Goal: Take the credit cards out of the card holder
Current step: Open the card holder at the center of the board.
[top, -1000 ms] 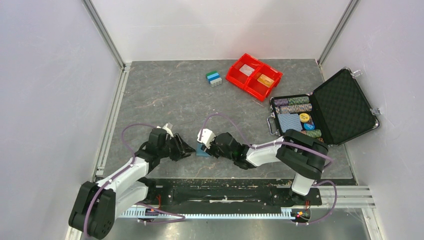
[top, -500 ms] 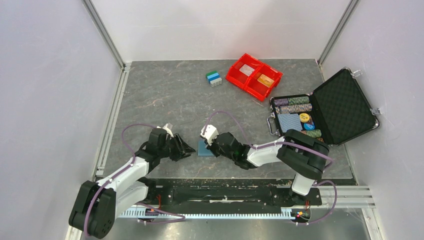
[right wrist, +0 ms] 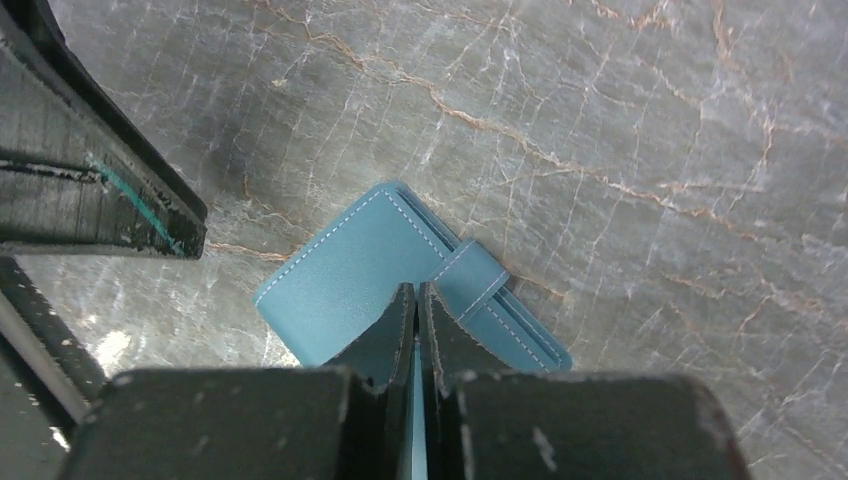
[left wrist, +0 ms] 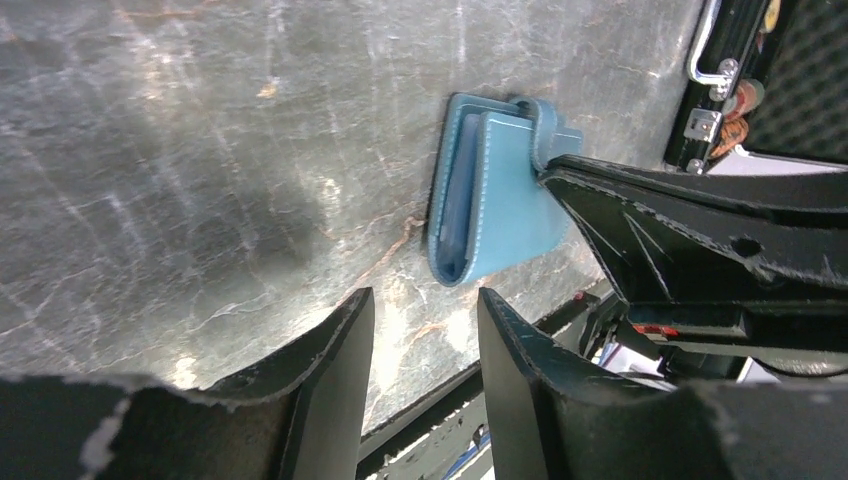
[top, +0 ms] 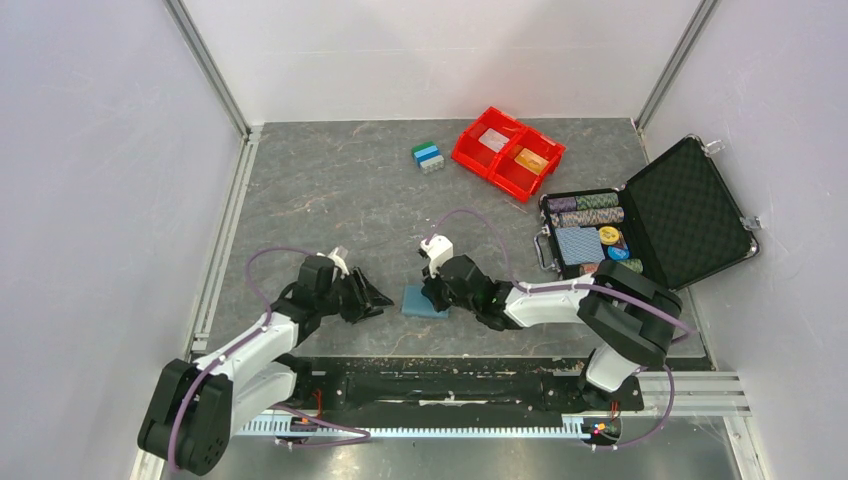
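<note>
Card holder [top: 419, 306]: teal-blue, white-stitched, with a strap tab. Folded, flat on grey marbled table [top: 330, 190] near its front edge, between the two grippers. Upper panel lifted slightly along the open side, as seen from the left wrist. Contents not discernible.

Right gripper [right wrist: 415, 293]: jaws together, almost no gap. Tips resting on the holder's upper panel, just beside the strap tab. Whether any of the panel is pinched cannot be told.

Left gripper [left wrist: 424, 298]: fingers apart, nothing between them. Low over the table, just left of the holder, not touching it, pointed toward its open side.

Red bin [top: 508, 152]: two compartments, set diagonally at the far side of the table, well apart from the holder. Whitish-grey card [top: 492, 140] in the compartment nearer the small block; orange card [top: 531, 160] in the compartment nearer the case.

Black case [top: 690, 205]: open at the table's right edge, foam-lined lid tilted back. Inside are rows of poker chips [top: 585, 208] and a blue patterned deck [top: 580, 245].

Small block [top: 428, 156]: blue, green and white, just left of the red bin.
</note>
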Controlling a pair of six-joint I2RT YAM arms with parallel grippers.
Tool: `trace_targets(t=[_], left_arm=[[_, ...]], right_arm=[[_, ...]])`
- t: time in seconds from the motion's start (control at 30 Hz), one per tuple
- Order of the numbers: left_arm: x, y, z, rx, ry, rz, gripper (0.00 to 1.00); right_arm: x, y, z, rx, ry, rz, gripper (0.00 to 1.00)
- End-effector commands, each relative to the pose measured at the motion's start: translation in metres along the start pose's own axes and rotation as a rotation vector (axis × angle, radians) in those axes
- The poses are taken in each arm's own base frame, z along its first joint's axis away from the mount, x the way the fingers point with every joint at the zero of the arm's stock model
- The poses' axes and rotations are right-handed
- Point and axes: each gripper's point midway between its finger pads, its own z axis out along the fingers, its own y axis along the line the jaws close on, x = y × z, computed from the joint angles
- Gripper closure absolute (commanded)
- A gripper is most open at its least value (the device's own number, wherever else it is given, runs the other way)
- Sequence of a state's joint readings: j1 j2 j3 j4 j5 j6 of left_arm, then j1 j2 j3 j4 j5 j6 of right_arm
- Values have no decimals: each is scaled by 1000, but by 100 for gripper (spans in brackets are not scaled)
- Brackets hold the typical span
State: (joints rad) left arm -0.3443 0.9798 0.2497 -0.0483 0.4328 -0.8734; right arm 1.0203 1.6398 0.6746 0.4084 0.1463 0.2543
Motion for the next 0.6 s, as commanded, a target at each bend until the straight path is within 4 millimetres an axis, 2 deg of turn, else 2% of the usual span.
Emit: trace_targets(t=[0.0, 0.17, 0.27, 0.4, 0.57], left_arm=[[-10, -45, -4, 149, 2, 47, 51], [-6, -78, -5, 250, 30, 68, 56], [-2, -88, -1, 289, 41, 65, 60], [4, -77, 14, 254, 56, 55, 64], [18, -46, 37, 150, 103, 67, 65]], right_arm=[[-17, 8, -5, -21, -21, 201, 100], [-17, 9, -6, -19, -20, 259, 100], [-17, 11, -6, -30, -22, 290, 100], [-17, 10, -8, -27, -29, 313, 100], [-21, 8, -14, -45, -42, 345, 100]])
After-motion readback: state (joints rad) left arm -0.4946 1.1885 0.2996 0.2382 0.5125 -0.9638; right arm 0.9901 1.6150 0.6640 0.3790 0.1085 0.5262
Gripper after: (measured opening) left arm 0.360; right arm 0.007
